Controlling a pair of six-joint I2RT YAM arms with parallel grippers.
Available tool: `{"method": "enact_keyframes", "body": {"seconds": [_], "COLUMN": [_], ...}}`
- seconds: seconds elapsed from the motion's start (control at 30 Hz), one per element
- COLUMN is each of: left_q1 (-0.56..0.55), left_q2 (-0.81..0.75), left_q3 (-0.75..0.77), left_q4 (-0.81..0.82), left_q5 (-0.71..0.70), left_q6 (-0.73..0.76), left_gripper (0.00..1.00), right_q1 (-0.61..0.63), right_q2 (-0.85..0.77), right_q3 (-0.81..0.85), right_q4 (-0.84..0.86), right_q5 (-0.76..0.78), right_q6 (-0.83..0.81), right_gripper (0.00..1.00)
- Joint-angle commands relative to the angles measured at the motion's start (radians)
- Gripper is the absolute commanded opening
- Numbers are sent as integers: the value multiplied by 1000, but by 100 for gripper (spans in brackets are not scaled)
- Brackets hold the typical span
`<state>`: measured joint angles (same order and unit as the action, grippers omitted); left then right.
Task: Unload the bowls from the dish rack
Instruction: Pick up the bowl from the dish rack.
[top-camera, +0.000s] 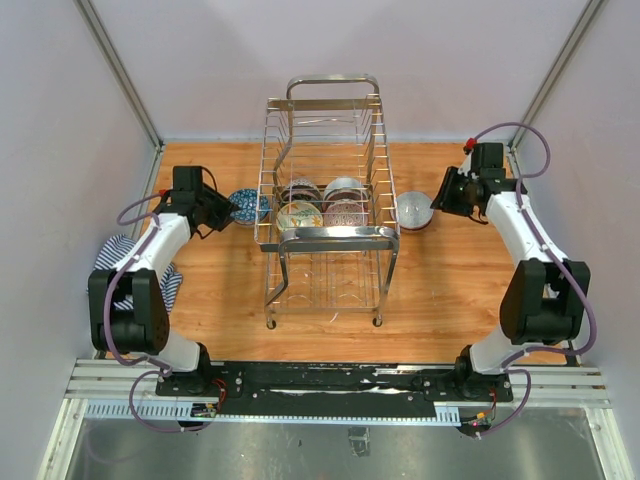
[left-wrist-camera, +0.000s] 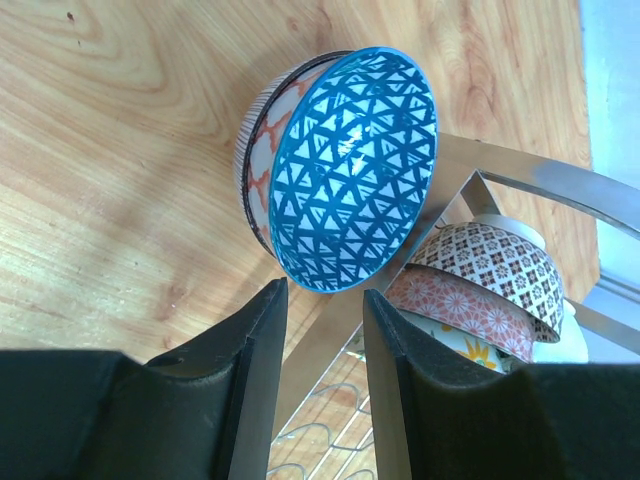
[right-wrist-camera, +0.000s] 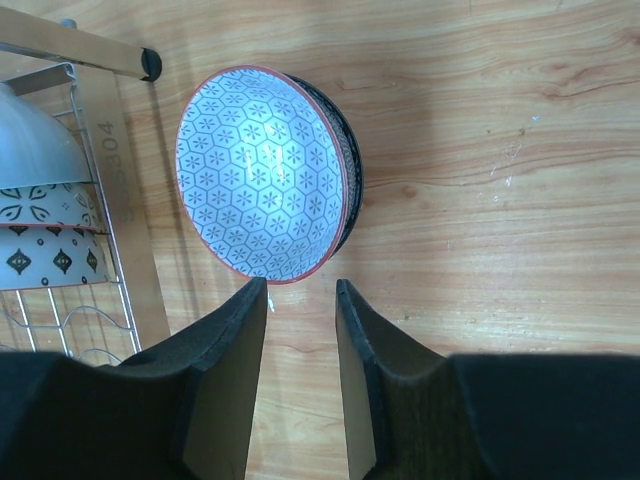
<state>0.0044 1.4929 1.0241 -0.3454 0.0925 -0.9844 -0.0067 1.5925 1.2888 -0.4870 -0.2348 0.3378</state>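
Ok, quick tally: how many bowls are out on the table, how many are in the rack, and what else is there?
Bowls on the table: at least 4, a stack topped by the blue bowl left of the rack and a stack topped by the pale bowl right of it
Rack bowls showing from above: about 6
Dish rack: 1
Striped cloth: 1
Total: about 12

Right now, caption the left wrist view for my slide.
Open left gripper facing a blue-patterned bowl set beside the dish rack.
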Motion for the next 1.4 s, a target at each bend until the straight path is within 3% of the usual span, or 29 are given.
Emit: {"method": "enact_keyframes", "body": {"seconds": [0.0,0.63,0.87,0.97,1.07,1.17,1.27,1.37], "left_q1": [7,6,8,7,6,6,7,6], "left_q2": [-52,-71,-119,-139,-143,-139,-152,-182], "left_q3": [-6,-23,-113,-189,-255,-274,-295,-319], "left_q4": [10,58,278,436,555,586,603,623], "left_q5": [8,23,173,295,370,398,397,383], "left_q6": [13,27,111,117,103,123,145,170], "left_gripper": [41,40,41,49,67,81,99,100], "right_q1": [-12,-12,10,43,72,83,89,106], "right_q2": [-62,-21,-135,-212,-280,-316,-329,-339], "right_q3": [-38,-52,-168,-258,-334,-379,-418,-453], "right_q4": [36,48,201,310,398,464,524,586], "right_q5": [9,11,-38,-41,-28,-56,-98,-122], "right_q6": [0,-12,-66,-93,-106,-103,-83,-73], "right_gripper": [35,35,35,46,54,54,69,77]}}
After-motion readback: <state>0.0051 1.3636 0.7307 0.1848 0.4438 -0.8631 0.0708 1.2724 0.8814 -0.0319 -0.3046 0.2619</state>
